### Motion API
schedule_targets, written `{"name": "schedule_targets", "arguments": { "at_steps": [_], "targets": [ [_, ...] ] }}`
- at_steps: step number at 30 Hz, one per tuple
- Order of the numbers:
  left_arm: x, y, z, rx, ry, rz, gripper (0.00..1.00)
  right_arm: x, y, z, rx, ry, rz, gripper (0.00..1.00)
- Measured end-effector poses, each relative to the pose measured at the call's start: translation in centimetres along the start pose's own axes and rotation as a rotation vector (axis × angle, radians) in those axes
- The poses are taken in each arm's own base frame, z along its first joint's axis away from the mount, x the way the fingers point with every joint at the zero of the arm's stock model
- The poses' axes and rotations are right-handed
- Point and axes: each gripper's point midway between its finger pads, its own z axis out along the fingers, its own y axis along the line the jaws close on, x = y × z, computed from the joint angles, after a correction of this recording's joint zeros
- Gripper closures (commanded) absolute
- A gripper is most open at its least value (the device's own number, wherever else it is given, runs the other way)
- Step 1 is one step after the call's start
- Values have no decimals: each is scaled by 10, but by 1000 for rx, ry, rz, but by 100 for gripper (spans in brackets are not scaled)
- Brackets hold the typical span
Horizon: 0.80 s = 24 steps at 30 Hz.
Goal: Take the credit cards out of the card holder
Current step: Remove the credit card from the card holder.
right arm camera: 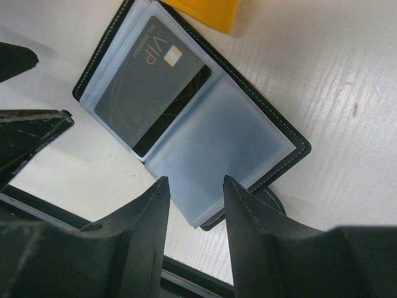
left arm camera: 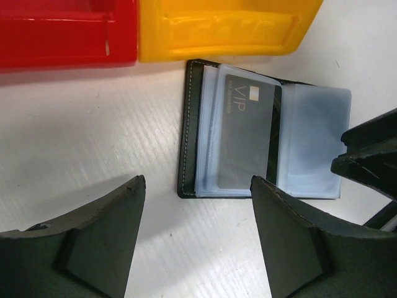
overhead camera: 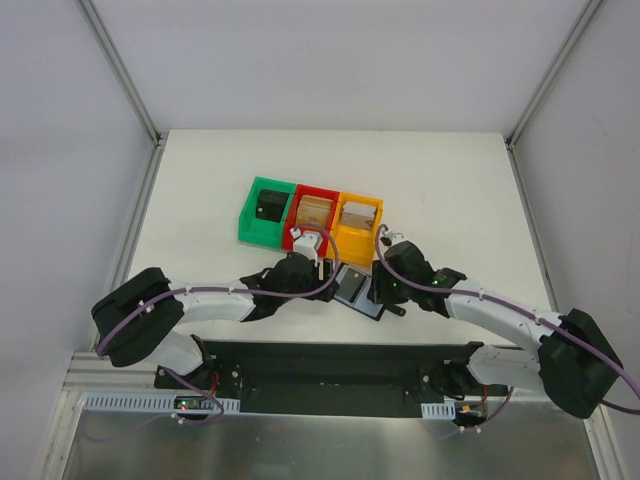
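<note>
Top external view: the card holder (overhead camera: 357, 287) lies spread open on the table (overhead camera: 450, 180), just in front of the yellow bin (overhead camera: 358, 216), with my left gripper (overhead camera: 322, 268) on its left side and my right gripper (overhead camera: 380, 290) on its right. Both are close in, and from up here neither is clearly the nearer.

Left wrist view: my left gripper (left arm camera: 197, 208) is released, its jaws wide apart with nothing between them. The holder's near edge sits just ahead of the gap, shifted toward my right-hand finger. The dark VIP card (left arm camera: 248, 133) is tucked in a clear sleeve on the page closer to me, and its long axis runs straight away from my fingers toward the yellow bin (left arm camera: 223, 25). On that evidence I judge the left arm better placed for the pull (the card's short end points almost at me).

Right wrist view: my right gripper (right arm camera: 195, 202) also stands parted. The free corner of the empty sleeve pages lies in the gap, and as far as I can see it is not pinched. The card (right arm camera: 152, 87) is on the far page, beyond the fold and slanting away from my fingers. I judge this arm's part to be pinning the holder (right arm camera: 248, 143) down.
</note>
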Motion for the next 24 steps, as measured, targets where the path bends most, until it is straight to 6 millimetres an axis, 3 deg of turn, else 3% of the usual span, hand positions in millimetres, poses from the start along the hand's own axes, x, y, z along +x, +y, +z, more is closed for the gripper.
{"name": "schedule_targets", "arguments": {
  "at_steps": [8,12,19,24],
  "targets": [
    [6,2,13,29,41,-84,30,20,-31,11,70,27,63,58],
    [8,-2,17,43,56,-89,33,17,-34,14,77,15,83,58],
    [10,-7,22,65,73,-95,54,8,-34,21,71,-2,82,62],
    [16,1,18,56,70,-104,68,2,-34,26,80,10,48,62]
  ]
}}
